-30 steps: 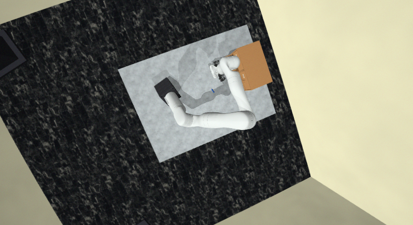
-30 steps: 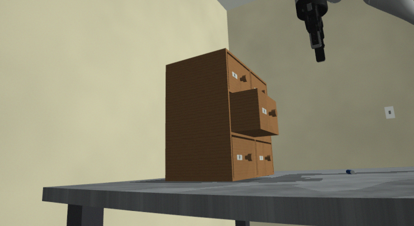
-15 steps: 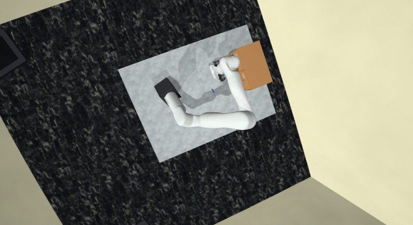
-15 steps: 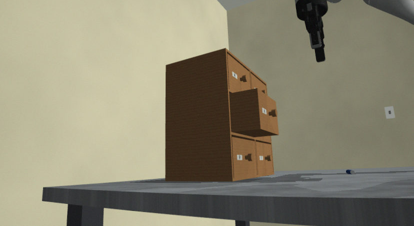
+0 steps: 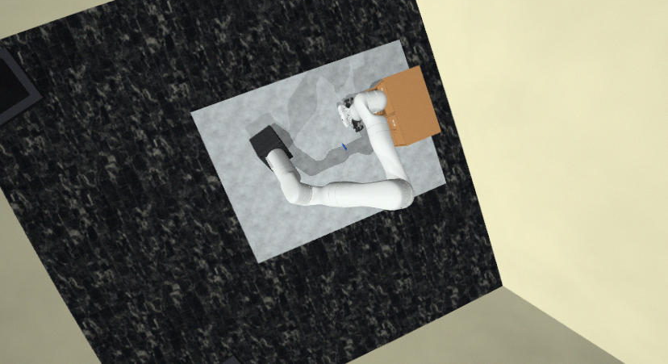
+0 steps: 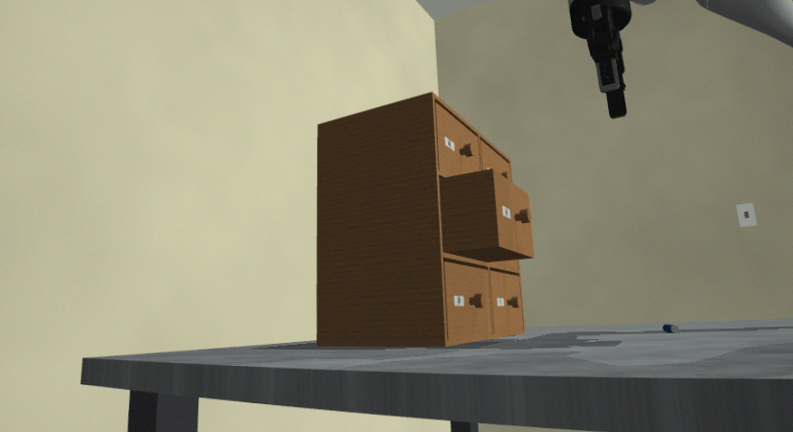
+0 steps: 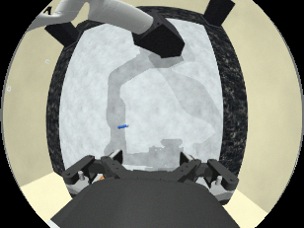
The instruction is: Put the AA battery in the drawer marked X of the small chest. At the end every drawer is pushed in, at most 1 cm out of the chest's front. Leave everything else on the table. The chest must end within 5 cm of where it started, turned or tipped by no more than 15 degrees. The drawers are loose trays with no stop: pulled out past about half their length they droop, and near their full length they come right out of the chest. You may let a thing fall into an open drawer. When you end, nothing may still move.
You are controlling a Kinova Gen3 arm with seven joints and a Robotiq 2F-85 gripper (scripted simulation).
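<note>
AA battery (image 5: 344, 146) (image 6: 670, 329) (image 7: 122, 126) lies on the tabletop (image 5: 238, 198) (image 6: 388, 368) (image 7: 89, 98), well in from its edges. Hand (image 5: 351, 115) (image 6: 617, 104) (image 7: 151, 158) above, fingers spread, empty. Chest (image 5: 413, 104) (image 6: 379, 223) at one corner, a middle-row drawer (image 6: 471, 216) out.

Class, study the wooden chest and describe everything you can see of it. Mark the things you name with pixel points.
The chest (image 5: 413, 104) (image 6: 377, 223) is a tall orange-brown box, wood-like with fine grain. It stands upright on the grey table (image 5: 233, 174) (image 6: 388, 396). Its front has drawers in rows, with round knobs and small white labels, too blurred to read. One middle-row drawer (image 6: 471, 216) juts well out; both bottom drawers look shut. Nothing visibly touches it except the table.
</note>
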